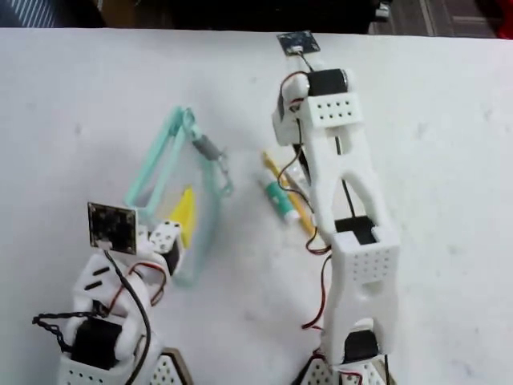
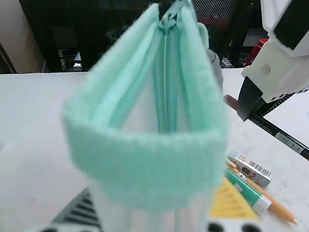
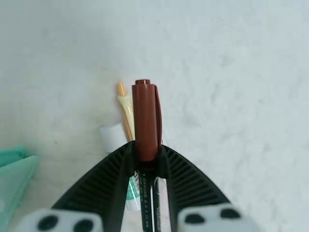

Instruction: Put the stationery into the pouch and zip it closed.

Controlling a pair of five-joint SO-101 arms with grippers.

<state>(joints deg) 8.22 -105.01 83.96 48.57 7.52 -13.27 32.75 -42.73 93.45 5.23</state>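
Left arm: I see it folded low at the near left corner of the white table (image 1: 72, 104), with its wrist turned toward the pouch.
Left fingers: the left gripper (image 1: 177, 242) is clenched on the near end of the mint-green pouch with clear sides (image 1: 155, 163) (image 2: 145, 145).
Pouch: it lies in front of the left arm, the mouth spread open, the zip not closed.
Yellow piece: a yellow triangular piece (image 1: 184, 212) (image 2: 229, 201) shows through the clear side of the pouch.
Right arm: stretched far forward over the table, beside the pouch.
Right fingers: the right gripper (image 3: 145, 157) is grasping a black pen with a brown cap (image 3: 146, 121) (image 2: 280, 138), the cap pointing away from the wrist.
Other stationery: an orange pencil (image 1: 271, 168) (image 2: 273, 205) and a green-and-white marker (image 1: 278, 198) (image 2: 246, 191) lie together on the table, just under the right gripper and near the pouch.
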